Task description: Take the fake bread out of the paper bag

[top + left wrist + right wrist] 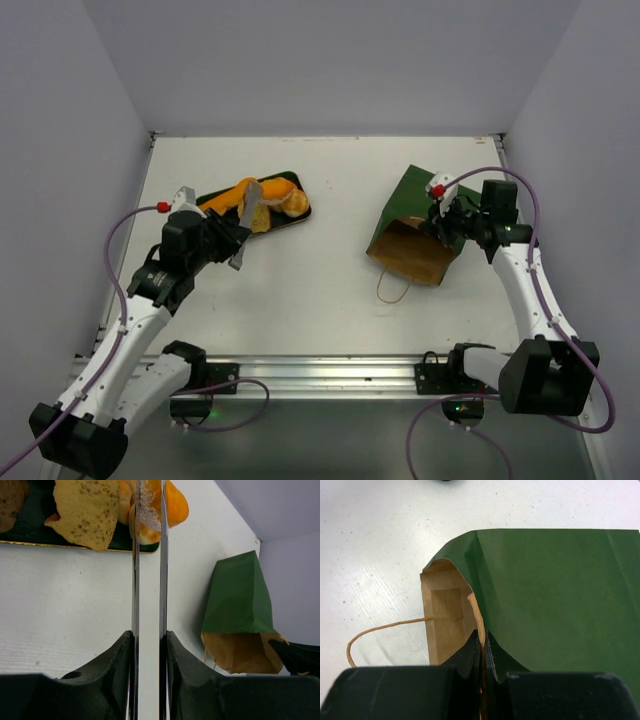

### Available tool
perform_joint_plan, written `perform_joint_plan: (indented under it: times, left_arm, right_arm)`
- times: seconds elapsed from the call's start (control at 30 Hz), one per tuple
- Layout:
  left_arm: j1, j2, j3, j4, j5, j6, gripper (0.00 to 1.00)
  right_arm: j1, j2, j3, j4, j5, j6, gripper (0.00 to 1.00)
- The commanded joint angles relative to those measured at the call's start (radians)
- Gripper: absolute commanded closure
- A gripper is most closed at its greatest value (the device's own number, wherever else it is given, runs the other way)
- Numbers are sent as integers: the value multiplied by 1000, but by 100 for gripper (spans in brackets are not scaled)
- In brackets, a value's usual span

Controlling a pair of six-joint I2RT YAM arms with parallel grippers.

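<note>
The fake bread lies on a dark green tray (303, 213) at the back left: a long orange loaf (232, 193), a tan slice (262, 220) and golden rolls (293, 200). My left gripper (238, 242) is shut on metal tongs (148, 580), whose tips reach an orange piece (150, 515) at the tray's edge. The left wrist view also shows the tan slice (85, 507) and a dark brown chunk (9, 500). The paper bag (420, 228) lies on its side, mouth toward the near left. My right gripper (483, 641) is shut on its rim (479, 615). No bread shows inside it.
The bag's twine handle (392, 290) loops onto the white table in front of the mouth, and it shows in the right wrist view (380, 628). Grey walls close the table at the back and sides. A metal rail (330, 375) runs along the near edge.
</note>
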Motion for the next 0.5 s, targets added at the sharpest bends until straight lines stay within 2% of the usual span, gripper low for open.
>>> perform_joint_plan:
  times: [0.0, 0.17, 0.47]
  left_arm:
    - [30, -101, -16, 90, -74, -96, 100]
    - [33, -184, -50, 21, -176, -191, 100]
    - [34, -200, -33, -152, -294, -241, 100]
  right_arm:
    - [-2, -27, -5, 44, -18, 25, 100]
    - [-3, -23, -5, 47, -26, 29, 100]
    - [-3, -36, -8, 45, -40, 30, 100]
